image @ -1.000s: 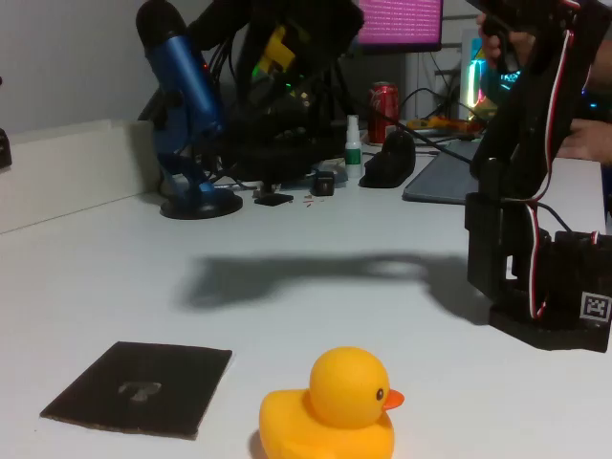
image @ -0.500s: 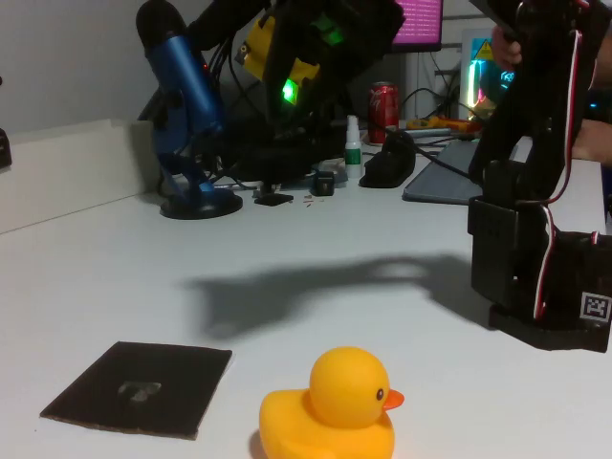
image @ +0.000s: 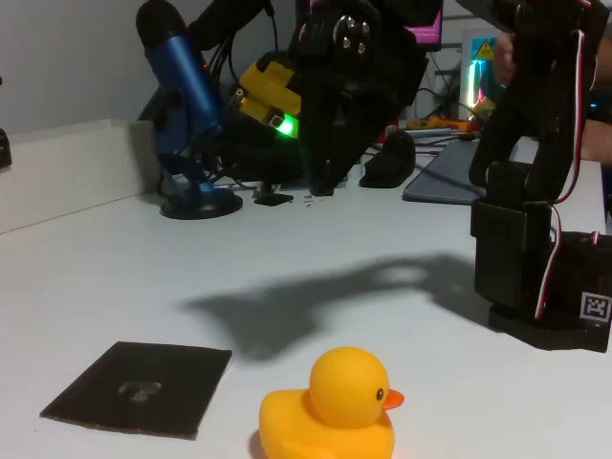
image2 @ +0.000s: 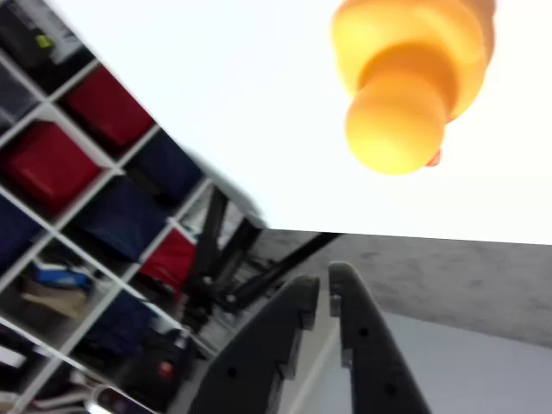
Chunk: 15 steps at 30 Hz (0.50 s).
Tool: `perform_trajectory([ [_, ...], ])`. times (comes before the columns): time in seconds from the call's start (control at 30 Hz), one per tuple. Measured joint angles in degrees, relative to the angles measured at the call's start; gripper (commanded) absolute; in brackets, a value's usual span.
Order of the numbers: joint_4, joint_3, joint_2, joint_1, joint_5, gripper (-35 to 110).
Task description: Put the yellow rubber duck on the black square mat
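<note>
The yellow rubber duck [image: 335, 406] sits on the white table at the near edge, beak to the right. The black square mat [image: 143, 387] lies flat to its left, a short gap away, with a pale mark at its centre. My black gripper [image: 323, 184] hangs in the air well behind and above the duck, pointing down, with a green light beside it. In the wrist view the duck [image2: 405, 78] is at the top right. The gripper [image2: 323, 283] is at the bottom, its fingers close together with nothing between them.
The arm's black base [image: 540, 277] stands at the right. A blue microphone [image: 182, 105], a red can [image: 383, 100], a small white bottle [image: 353, 143] and dark desk clutter line the back. The wrist view shows a shelf [image2: 86, 155] with red and blue bins.
The gripper has swung rightward and lower, and its shadow on the table has crept closer to the duck. Duck and mat have not moved.
</note>
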Motion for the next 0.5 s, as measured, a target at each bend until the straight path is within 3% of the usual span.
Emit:
perform_trajectory([
  [0.5, 0.1, 2.8, 0.1, 0.0, -2.0, 1],
])
